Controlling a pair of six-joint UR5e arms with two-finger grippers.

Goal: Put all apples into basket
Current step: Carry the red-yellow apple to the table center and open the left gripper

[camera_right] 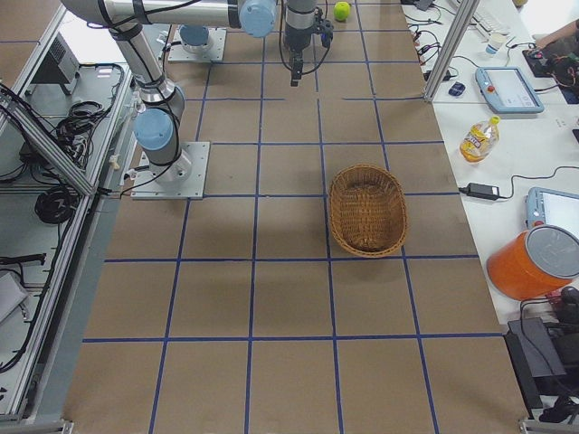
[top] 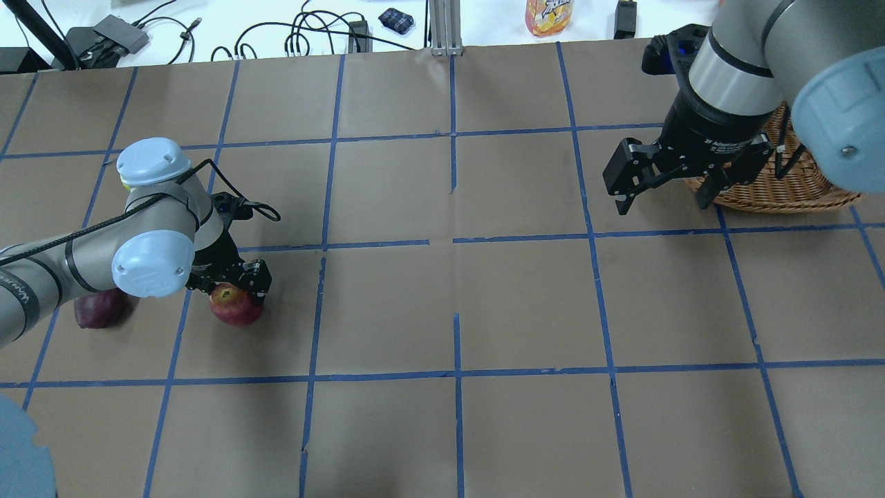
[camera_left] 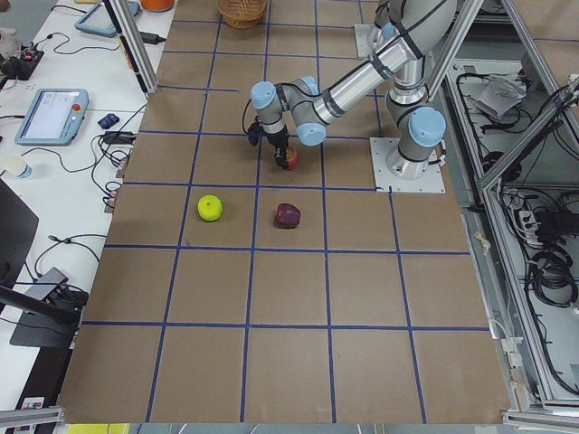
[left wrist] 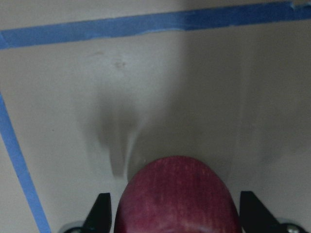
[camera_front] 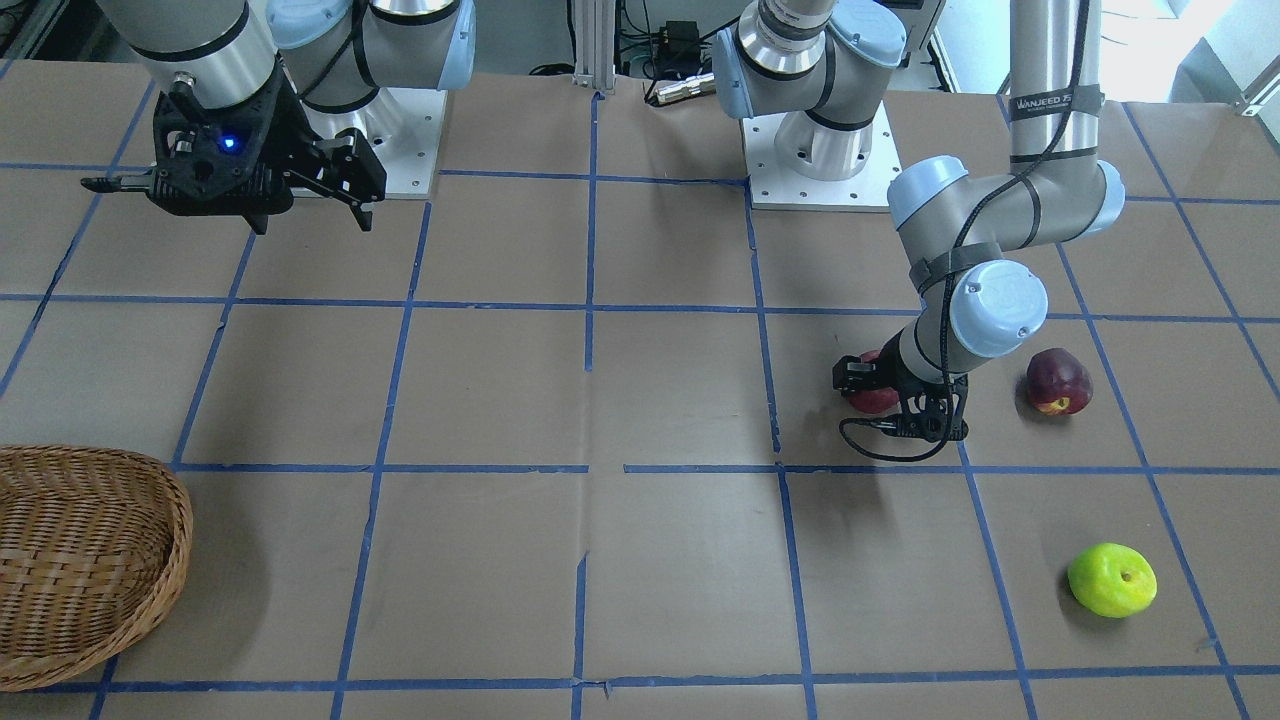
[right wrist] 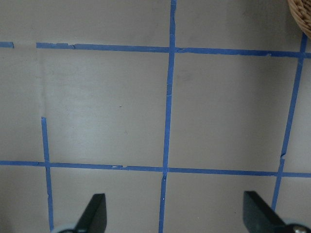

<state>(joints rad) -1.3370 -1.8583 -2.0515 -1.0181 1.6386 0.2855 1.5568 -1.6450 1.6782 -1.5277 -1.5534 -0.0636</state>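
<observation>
The maroon apple (top: 100, 308) and green apple (camera_front: 1112, 580) lie loose at the left. Beside them the left gripper (top: 231, 280) grips the red apple (top: 235, 304) on the table, jaws closed on it, seemingly ready to lift. Far right, the right gripper (top: 662, 200) hangs released by the empty basket (top: 788, 200), probably waiting.

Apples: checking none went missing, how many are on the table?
3. The red apple sits gripped in the left hand; the maroon apple lies just beside that arm; the green apple lies alone, farther from the robot. The basket holds none.
</observation>
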